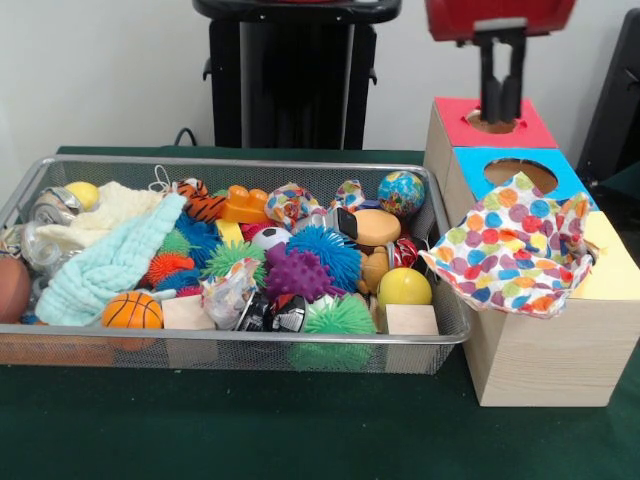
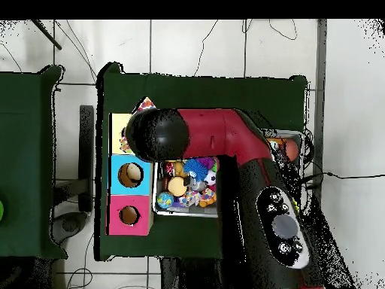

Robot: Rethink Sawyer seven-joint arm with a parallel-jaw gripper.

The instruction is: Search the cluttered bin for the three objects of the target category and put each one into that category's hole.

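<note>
Dotted cloth (image 1: 515,245), one item: lay draped over the yellow-topped box (image 1: 610,270), covering its hole and spilling onto the rim of the wire bin (image 1: 250,163); judged not yet pushed through. Another dotted scrap (image 1: 292,203) possibly showed at the bin's far side among spiky balls (image 1: 300,272); the third was not located. Gripper (image 1: 502,100): hung above the yellow-topped box (image 1: 492,125), fingers close together, holding nothing visible. Obstructions: mint towel (image 1: 105,265), knitted cloth (image 1: 105,212), balls, wooden blocks (image 1: 410,318).
</note>
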